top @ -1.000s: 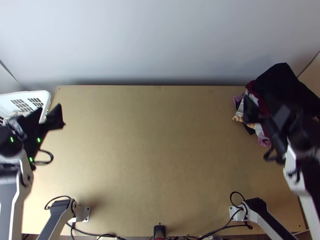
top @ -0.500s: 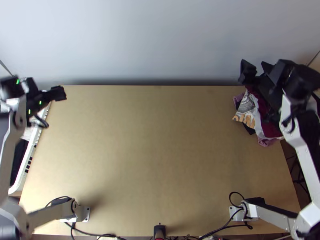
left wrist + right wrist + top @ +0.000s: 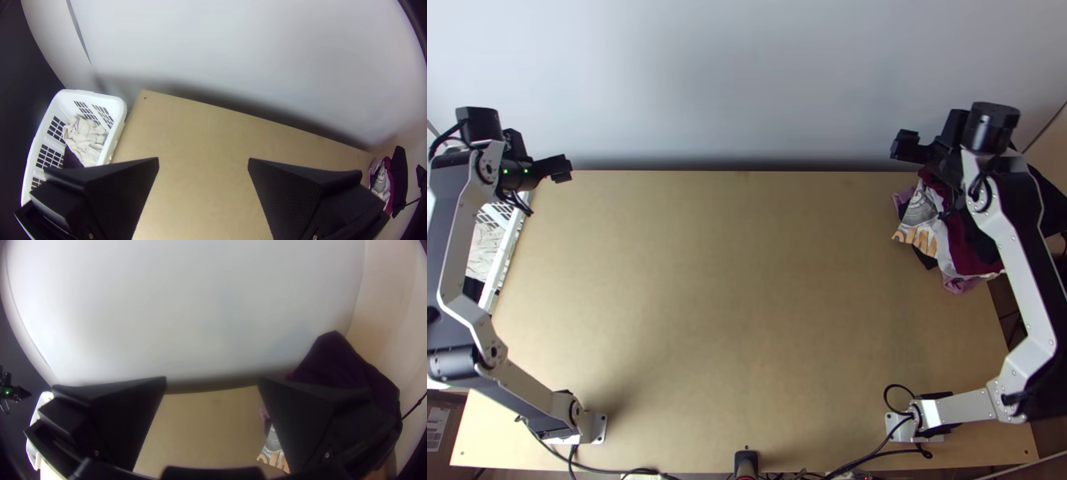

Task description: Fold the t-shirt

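In the top view my left gripper (image 3: pixel 537 155) is at the table's far left corner, near the basket; in the left wrist view the gripper (image 3: pixel 203 165) is open with nothing between its fingers. My right gripper (image 3: pixel 931 146) hangs at the far right, by the upper end of a clothes pile. Seen from its own wrist, the right gripper (image 3: pixel 212 384) stands open and empty. The pile is bunched: a light cloth with grey and orange print (image 3: pixel 921 220), a dark red cloth (image 3: pixel 961 240) and a black cloth (image 3: pixel 1049 200). Which piece is the t-shirt, I cannot tell.
A white basket (image 3: pixel 116 109) with pale cloth (image 3: pixel 86 135) and dark cloth inside stands off the left edge of the table (image 3: pixel 747 280). Bare wood spans the middle. A pale wall (image 3: pixel 747 80) rises behind the far edge.
Both grippers have moved up the picture to the far edge, the left from beside the basket, the right from over the pile. More of the printed and dark red cloths is uncovered.
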Controlling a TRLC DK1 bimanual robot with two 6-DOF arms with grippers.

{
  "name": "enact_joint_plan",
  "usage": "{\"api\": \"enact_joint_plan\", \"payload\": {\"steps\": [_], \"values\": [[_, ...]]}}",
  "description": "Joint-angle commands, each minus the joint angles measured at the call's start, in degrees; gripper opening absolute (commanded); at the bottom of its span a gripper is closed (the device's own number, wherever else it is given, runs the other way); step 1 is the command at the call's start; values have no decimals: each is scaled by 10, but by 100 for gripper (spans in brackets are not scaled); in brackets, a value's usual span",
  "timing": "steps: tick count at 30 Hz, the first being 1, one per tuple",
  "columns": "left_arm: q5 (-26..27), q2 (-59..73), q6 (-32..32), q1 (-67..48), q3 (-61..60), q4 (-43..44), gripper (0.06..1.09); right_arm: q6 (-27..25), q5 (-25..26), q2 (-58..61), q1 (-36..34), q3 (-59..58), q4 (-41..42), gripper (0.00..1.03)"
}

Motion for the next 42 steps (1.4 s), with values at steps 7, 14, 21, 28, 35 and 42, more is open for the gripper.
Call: {"api": "enact_joint_plan", "payload": {"steps": [7, 14, 21, 28, 35, 42], "values": [[5, 50, 25, -9, 31, -1, 103, 3, 7, 59, 17, 29, -44, 96], [5, 54, 26, 1, 32, -18, 103, 1, 21, 61, 30, -4, -43, 96], [5, 57, 20, 16, 37, -20, 103, 12, 24, 64, 29, -18, -44, 96], [4, 67, 12, 26, 53, -39, 103, 19, 24, 67, 32, -26, -47, 96], [4, 86, 31, 77, 92, -50, 103, 8, 24, 68, 43, -25, -44, 96], [4, 137, 45, 157, 138, -47, 103, 5, 24, 68, 51, -38, -38, 96]]}}
